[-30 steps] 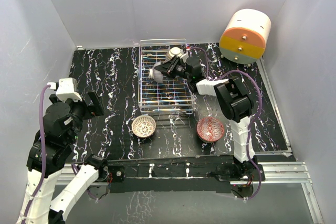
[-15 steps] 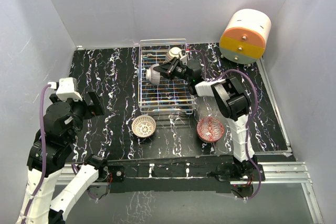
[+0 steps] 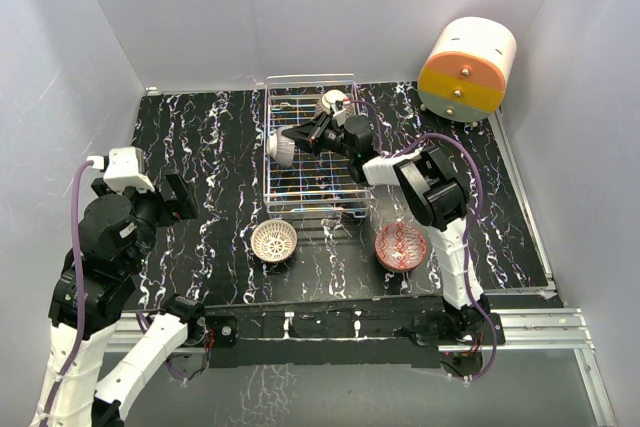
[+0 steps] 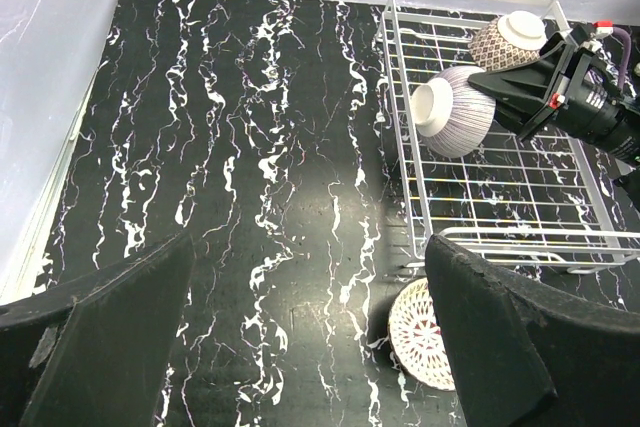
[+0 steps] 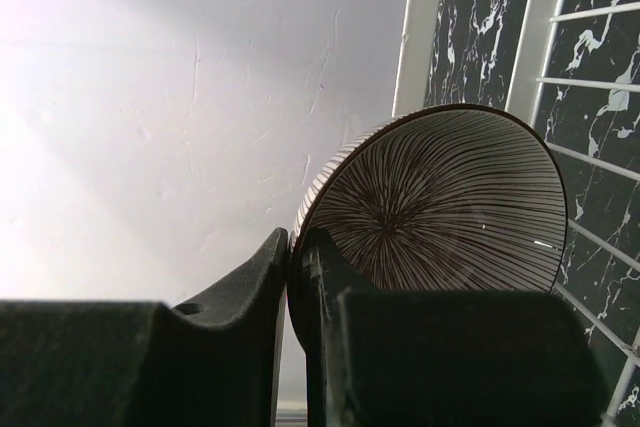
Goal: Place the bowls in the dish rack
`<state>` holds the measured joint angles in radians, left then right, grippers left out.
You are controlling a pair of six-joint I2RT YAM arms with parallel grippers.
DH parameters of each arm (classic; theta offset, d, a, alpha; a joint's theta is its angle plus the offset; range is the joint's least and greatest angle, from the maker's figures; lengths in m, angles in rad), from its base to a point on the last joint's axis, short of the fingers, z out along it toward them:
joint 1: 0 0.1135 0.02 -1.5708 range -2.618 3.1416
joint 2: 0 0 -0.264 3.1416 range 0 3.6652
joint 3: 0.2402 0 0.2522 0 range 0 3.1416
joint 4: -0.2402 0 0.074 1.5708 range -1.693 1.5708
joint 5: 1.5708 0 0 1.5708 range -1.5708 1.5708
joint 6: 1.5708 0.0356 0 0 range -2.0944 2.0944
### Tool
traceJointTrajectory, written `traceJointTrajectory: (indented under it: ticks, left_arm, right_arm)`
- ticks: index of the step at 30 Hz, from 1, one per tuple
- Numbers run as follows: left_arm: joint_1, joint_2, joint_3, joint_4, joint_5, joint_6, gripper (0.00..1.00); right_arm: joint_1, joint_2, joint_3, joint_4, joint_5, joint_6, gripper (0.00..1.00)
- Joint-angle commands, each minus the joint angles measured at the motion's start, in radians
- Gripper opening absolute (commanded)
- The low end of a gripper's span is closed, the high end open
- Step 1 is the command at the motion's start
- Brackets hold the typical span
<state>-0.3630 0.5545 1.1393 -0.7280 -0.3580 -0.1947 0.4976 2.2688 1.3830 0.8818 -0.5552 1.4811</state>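
The silver wire dish rack (image 3: 268,162) stands at the table's back middle and also shows in the left wrist view (image 4: 400,147). My right gripper (image 3: 305,137) (image 5: 292,242) is shut on the rim of a dark striped bowl (image 3: 283,145) (image 4: 455,112) (image 5: 450,207). It holds the bowl on its side over the rack's left part, foot ring facing left. Another bowl (image 3: 333,102) (image 4: 510,39) leans at the rack's far end. A white-lattice bowl (image 3: 274,241) (image 4: 420,322) and a red bowl (image 3: 400,246) sit on the table in front of the rack. My left gripper (image 3: 172,199) (image 4: 310,347) is open and empty, left of the lattice bowl.
A cream-and-orange cylindrical drawer unit (image 3: 467,57) stands at the back right. White walls close the table on the left, back and right. The right arm stretches across the rack's right side.
My right gripper has carried the striped bowl a little to the left over the rack, toward its left rim. The left arm has hardly moved.
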Motion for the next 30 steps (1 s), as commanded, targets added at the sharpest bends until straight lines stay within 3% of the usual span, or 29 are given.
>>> traceJointTrajectory:
  ticks: [1, 10, 15, 20, 30]
  left_arm:
    - [-0.004, 0.002, 0.024, -0.011, -0.012, 0.003, 0.97]
    - [-0.004, 0.007, 0.023, -0.010, -0.009, 0.001, 0.97]
    - [-0.004, 0.010, 0.022, -0.006, -0.004, -0.001, 0.97]
    - [-0.004, 0.013, 0.017, 0.000, -0.001, -0.002, 0.97]
    - [-0.004, 0.013, 0.014, 0.010, 0.007, -0.004, 0.97]
  right_arm:
    - [0.001, -0.017, -0.040, -0.085, 0.031, -0.005, 0.14]
    - [-0.019, -0.072, -0.127, -0.129, 0.093, -0.019, 0.20]
    - [-0.035, -0.093, -0.145, -0.158, 0.107, -0.038, 0.35]
    - [-0.048, -0.119, -0.165, -0.192, 0.126, -0.056, 0.41]
    - [-0.054, -0.176, -0.055, -0.496, 0.199, -0.238, 0.47]
